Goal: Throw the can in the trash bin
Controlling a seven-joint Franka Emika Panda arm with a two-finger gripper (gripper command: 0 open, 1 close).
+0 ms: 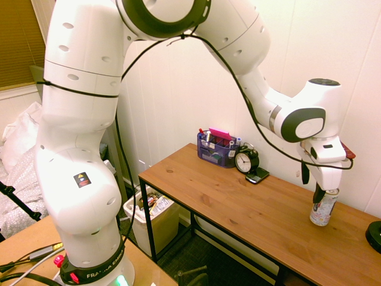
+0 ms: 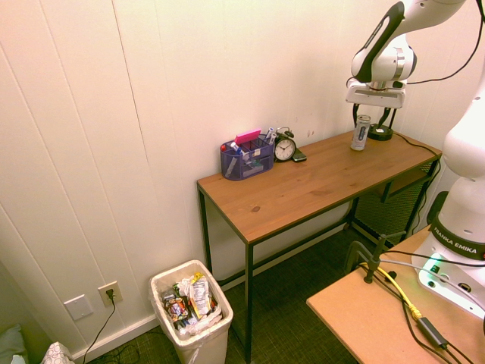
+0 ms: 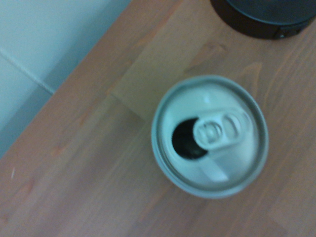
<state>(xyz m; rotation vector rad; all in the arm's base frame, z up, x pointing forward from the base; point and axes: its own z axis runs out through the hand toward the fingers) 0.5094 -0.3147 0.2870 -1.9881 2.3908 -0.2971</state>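
Gripper point(image 1: 324, 192): fingers wide, pointing down | can point(image 1: 323, 207): upright beneath but off to one side, unheld | trash bin point(image 2: 191, 312): far off, on floor

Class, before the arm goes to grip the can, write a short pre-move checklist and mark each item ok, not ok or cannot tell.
1. Can upright on table: ok.
2. Tool open: ok.
3. Tool directly above can top: not ok.
4. Fingers already down around can: cannot tell.
5. Black object apart from can: ok.
6. Trash bin open at top, has room: ok.
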